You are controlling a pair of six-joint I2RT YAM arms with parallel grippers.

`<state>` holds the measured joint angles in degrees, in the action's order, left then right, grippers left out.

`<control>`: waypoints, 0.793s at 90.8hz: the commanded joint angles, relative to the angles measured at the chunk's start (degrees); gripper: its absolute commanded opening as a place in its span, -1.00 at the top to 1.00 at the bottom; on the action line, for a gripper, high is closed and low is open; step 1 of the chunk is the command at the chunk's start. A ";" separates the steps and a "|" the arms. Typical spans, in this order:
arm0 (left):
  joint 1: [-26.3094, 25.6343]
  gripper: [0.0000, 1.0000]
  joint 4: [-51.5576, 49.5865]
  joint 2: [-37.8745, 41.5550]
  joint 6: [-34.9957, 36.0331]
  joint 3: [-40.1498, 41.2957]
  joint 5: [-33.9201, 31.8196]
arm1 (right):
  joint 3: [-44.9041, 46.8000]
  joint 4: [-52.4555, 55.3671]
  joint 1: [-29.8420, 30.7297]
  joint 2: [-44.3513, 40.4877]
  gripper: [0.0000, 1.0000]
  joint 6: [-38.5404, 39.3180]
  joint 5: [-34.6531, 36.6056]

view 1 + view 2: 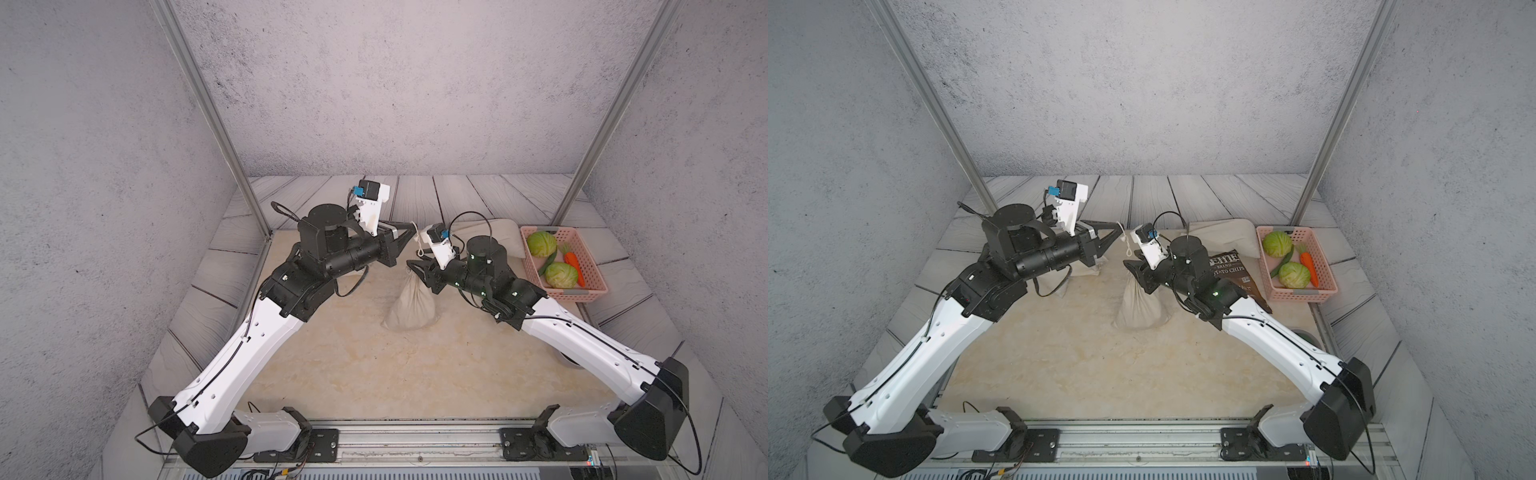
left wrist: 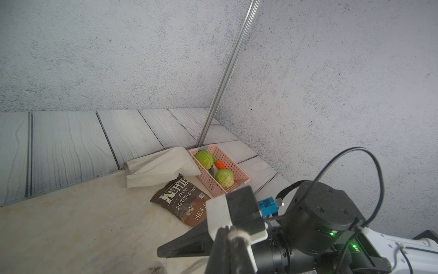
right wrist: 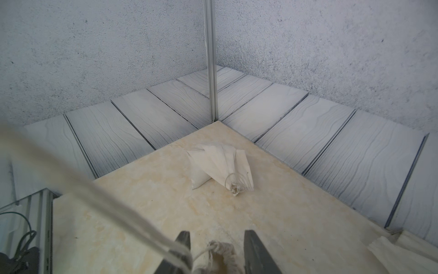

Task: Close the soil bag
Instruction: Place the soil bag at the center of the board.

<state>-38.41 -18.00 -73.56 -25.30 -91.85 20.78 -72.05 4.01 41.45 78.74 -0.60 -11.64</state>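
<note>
centrally on the marbled desk (image 1: 353, 374) the beige cloth soil bag (image 1: 411, 307) stands pear-shaped, its neck gathered. left jaws are clamped on its white drawstring (image 3: 94, 197), held above the bag. right jaws straddle the puckered neck with gaps either side. nearby, a perforated pink basket (image 1: 577, 296) holds two cabbages (image 1: 541, 244) and a carrot (image 1: 573, 262). a brown chip bag (image 1: 1233, 270) lies beside it.

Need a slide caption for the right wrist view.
Right gripper jaws straddle the soil bag neck; drawstring runs taut; a tied bag lies beyond.
</note>
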 commanded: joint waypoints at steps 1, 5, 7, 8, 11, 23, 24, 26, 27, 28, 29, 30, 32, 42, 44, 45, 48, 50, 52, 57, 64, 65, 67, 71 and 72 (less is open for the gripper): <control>-0.36 1.00 2.83 0.88 1.13 -4.36 0.55 | -1.54 4.47 0.22 2.34 0.46 1.43 2.48; -0.37 1.00 2.46 0.94 1.34 -5.25 0.71 | -1.55 5.48 0.22 3.22 0.57 1.35 3.85; -0.35 1.00 2.23 1.00 1.56 -5.70 0.70 | -1.52 6.10 0.21 3.49 0.63 1.34 5.01; -0.35 1.00 2.16 1.07 1.69 -5.88 0.64 | -1.47 6.62 0.21 3.69 0.65 1.32 5.64; -0.35 1.00 1.53 1.34 2.27 -6.65 0.01 | -1.26 7.74 0.13 4.06 0.71 1.56 8.04; -0.14 1.00 -1.03 4.03 5.24 -9.80 -5.41 | 1.20 10.71 -3.40 7.16 0.79 1.07 15.51; -0.11 1.00 -1.31 4.16 5.47 -10.12 -5.80 | 1.38 11.08 -3.88 7.49 0.80 0.84 15.82; 0.02 1.00 -1.84 4.44 5.82 -10.74 -6.48 | 2.00 11.56 -4.94 7.97 0.80 0.42 16.53; 0.10 1.00 -2.20 4.55 5.98 -11.30 -6.73 | 2.22 11.69 -5.49 8.34 0.80 0.33 16.94; 0.14 1.00 -2.52 4.60 6.15 -11.93 -6.94 | 2.51 11.84 -5.98 8.61 0.80 0.07 17.41; 0.25 1.00 -2.81 4.67 6.27 -12.51 -7.13 | 2.96 12.00 -6.45 8.84 0.80 -0.15 17.91; 0.39 1.00 -3.08 4.71 6.38 -13.06 -7.36 | 3.32 12.12 -6.94 9.13 0.80 -0.30 18.38; 0.69 1.00 -3.66 4.84 6.57 -14.16 -7.56 | 3.96 12.33 -7.89 9.65 0.80 -0.59 19.43; 2.46 1.00 -5.44 5.04 6.80 -19.06 -8.02 | 5.38 14.49 -11.68 11.30 0.77 -1.60 22.65; 2.84 1.00 -5.81 4.97 6.90 -19.85 -8.16 | 5.13 15.40 -11.99 11.20 0.76 -1.66 23.36; 3.05 1.00 -5.90 4.94 7.00 -20.34 -8.23 | 4.97 15.80 -12.13 11.06 0.76 -1.63 23.61; 3.58 1.00 -6.40 4.84 7.14 -21.86 -8.41 | 4.62 16.67 -12.34 10.48 0.73 -1.48 24.41; 3.89 1.00 -6.73 4.77 7.18 -22.62 -8.56 | 4.55 16.91 -12.40 9.90 0.69 -1.28 24.83; 4.18 1.00 -6.88 4.75 7.19 -23.36 -8.67 | 4.62 16.80 -12.48 9.34 0.66 -1.01 25.09; 4.83 1.00 -6.95 4.93 7.19 -24.43 -8.80 | 5.43 15.48 -12.91 8.43 0.61 -0.50 25.97; 5.18 1.00 -6.36 5.53 7.54 -24.13 -8.90 | 4.87 15.21 -14.57 9.27 0.64 -0.93 27.04; 5.23 1.00 -6.36 5.58 7.59 -24.06 -8.90 | 4.41 15.62 -14.96 9.47 0.65 -1.04 27.12; 5.24 1.00 -6.28 5.61 7.69 -23.87 -8.91 | 3.61 16.94 -15.45 9.87 0.69 -1.24 27.35; 5.28 1.00 -6.34 5.66 8.07 -22.85 -8.34 | 1.27 18.98 -16.19 10.35 0.74 -1.32 28.35; 5.28 1.00 -6.30 5.60 8.16 -22.41 -8.06 | 0.72 19.39 -16.25 10.37 0.76 -1.28 28.65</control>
<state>-35.07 -40.95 -77.65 -18.81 -106.54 13.30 -72.86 1.19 34.74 83.31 -0.01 -4.08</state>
